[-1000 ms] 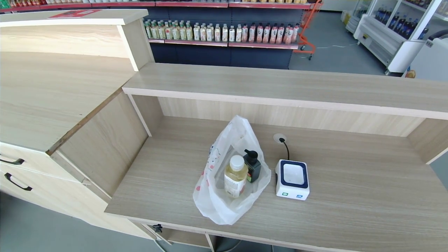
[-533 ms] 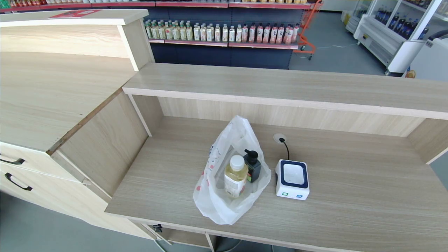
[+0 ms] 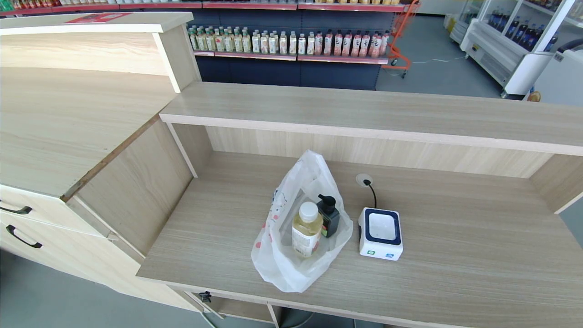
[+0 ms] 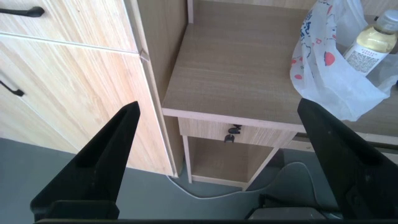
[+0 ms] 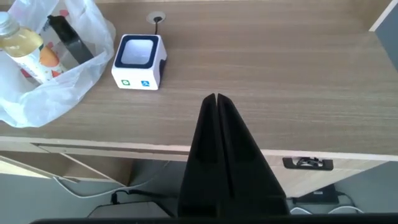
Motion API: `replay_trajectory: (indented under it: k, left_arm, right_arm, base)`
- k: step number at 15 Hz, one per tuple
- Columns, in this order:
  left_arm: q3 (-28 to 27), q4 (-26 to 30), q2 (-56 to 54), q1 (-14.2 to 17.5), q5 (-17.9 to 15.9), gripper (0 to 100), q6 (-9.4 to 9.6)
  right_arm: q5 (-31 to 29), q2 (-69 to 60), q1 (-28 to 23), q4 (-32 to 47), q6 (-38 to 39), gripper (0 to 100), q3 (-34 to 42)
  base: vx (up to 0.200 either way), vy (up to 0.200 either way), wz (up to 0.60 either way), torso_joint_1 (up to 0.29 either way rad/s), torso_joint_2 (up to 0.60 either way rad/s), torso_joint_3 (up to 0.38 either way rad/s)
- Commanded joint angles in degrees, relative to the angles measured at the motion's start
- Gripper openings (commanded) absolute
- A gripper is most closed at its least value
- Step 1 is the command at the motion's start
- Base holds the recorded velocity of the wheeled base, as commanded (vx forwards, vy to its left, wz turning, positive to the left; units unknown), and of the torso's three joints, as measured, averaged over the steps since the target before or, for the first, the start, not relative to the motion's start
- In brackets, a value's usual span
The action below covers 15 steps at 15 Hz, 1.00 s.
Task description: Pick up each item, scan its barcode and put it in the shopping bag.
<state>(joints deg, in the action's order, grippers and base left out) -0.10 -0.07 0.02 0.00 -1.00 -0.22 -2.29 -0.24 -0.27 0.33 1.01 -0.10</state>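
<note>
Two bottles (image 3: 306, 228) seen in the shopping bag (image 3: 278, 269)
Left end effector (image 4: 217, 112) held spread, right end effector (image 5: 216, 98) pressed together

No text is legible. Label on the bottle (image 3: 304, 238): print too small to read. Front of the scanner (image 3: 380, 233): one green icon (image 3: 369, 252) and one blue icon (image 3: 389, 255), symbols unclear. Flat red sign (image 3: 95, 18) at far left: characters unresolvable. Bag (image 3: 278, 269): red and blue pattern, no readable words.
</note>
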Motion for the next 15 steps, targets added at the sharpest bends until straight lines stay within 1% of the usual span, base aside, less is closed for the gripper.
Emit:
replay_trajectory:
  k: [1, 5, 9, 11, 13, 14, 15]
  left_arm:
    - [0.0, 0.0, 0.0, 0.0, -0.1, 100, 0.04]
    - [0.0, 0.0, 0.0, 0.1, -0.1, 100, 0.4]
    - [0.0, 0.0, 0.0, 0.0, -0.1, 100, 0.4]
    - [0.0, 0.0, 0.0, 0.0, -0.1, 100, 0.04]
    - [0.0, 0.0, 0.0, 0.0, -0.1, 100, 0.04]
    - [0.0, 0.0, 0.2, 0.0, -0.1, 100, 0.4]
    - [0.0, 0.0, 0.4, 0.0, -0.1, 100, 0.22]
  right_arm:
    - [0.0, 0.2, 0.0, 0.1, 0.2, 0, 0.0]
    - [0.0, 0.2, 0.0, 0.0, 0.2, 0, 0.0]
    - [-0.1, 0.2, 0.0, 0.1, 0.5, 0, 0.0]
    - [-0.1, 0.2, 0.0, 0.0, 0.4, 0, 0.0]
    - [0.0, 0.2, 0.0, 0.1, 0.5, 0, 0.0]
    - [0.0, 0.2, 0.0, 0.0, 0.4, 0, 0.0]
    - [-0.1, 0.2, 0.0, 0.0, 0.3, 0, 0.0]
  base:
    - [0.0, -0.2, 0.0, -0.002, 0.01, -0.002]
    - [0.0, -0.2, 0.0, 0.004, 0.0, 0.002]
    - [0.0, -0.2, 0.0, 0.007, 0.0, 0.005]
    - [0.0, -0.2, 0.0, 0.0, 0.0, 0.009]
    - [0.0, 0.0, 0.0, 0.0, 0.0, 0.0]
    - [0.0, 0.0, 0.0, 0.0, 0.0, 0.0]
    - [0.2, 0.0, 0.0, 0.002, 0.0, 0.002]
